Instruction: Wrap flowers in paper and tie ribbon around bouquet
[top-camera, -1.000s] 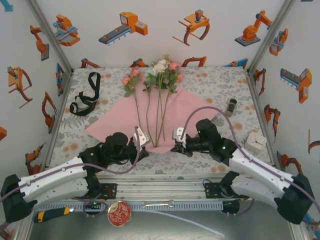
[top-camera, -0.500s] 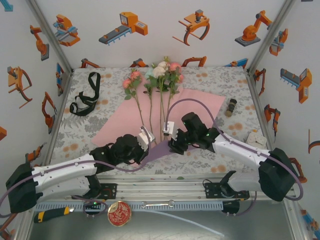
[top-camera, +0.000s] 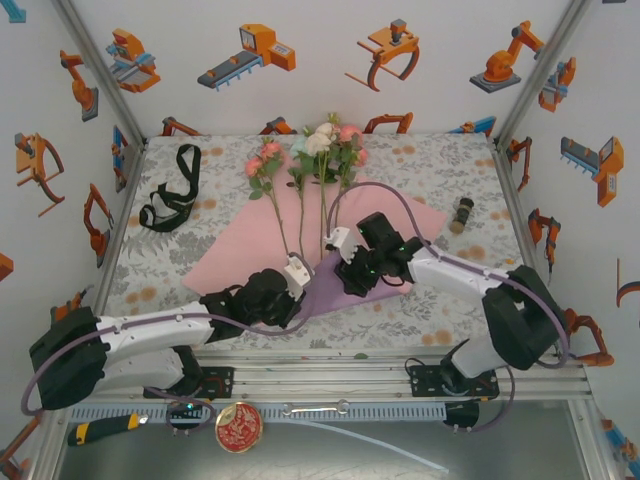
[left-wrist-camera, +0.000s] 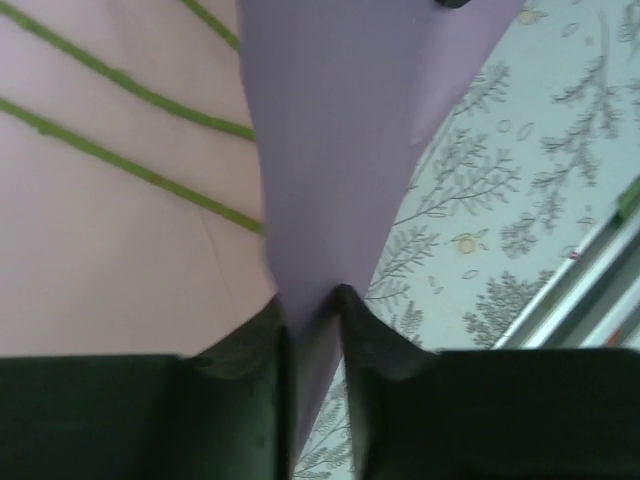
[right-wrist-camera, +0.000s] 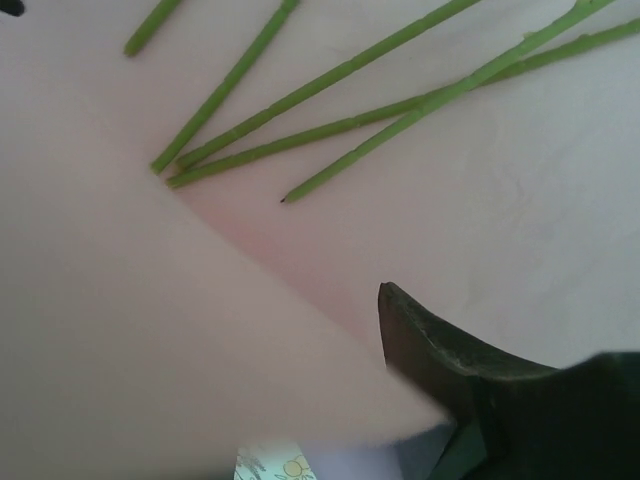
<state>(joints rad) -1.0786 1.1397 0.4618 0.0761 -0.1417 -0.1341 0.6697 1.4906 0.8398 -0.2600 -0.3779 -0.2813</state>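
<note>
The flowers (top-camera: 325, 145) lie on the paper (top-camera: 235, 250), heads at the far side, thin green stems (right-wrist-camera: 350, 70) running toward me. The paper shows pink, and its near corner is folded up and over, showing its lilac underside (top-camera: 338, 288). My left gripper (top-camera: 300, 280) is shut on that lilac corner (left-wrist-camera: 340, 150), the jaws pinching it beside three stems (left-wrist-camera: 120, 90). My right gripper (top-camera: 345, 262) hovers over the fold. One of its fingers (right-wrist-camera: 430, 340) stands off to the side above pink paper (right-wrist-camera: 500, 200), and a flap covers the other. The black ribbon (top-camera: 170, 200) lies coiled at the far left.
A small dark cylinder (top-camera: 464, 212) stands at the right of the flowered tablecloth (top-camera: 450, 160). The table's metal front rail (left-wrist-camera: 600, 260) runs on the near side of the left gripper. A red round tin (top-camera: 238, 427) and a yellow-handled tool (top-camera: 100, 430) lie below the rail.
Both grippers have come down, folding the paper's near corner over the stem ends so the lilac side shows. The right jaws have come apart.
</note>
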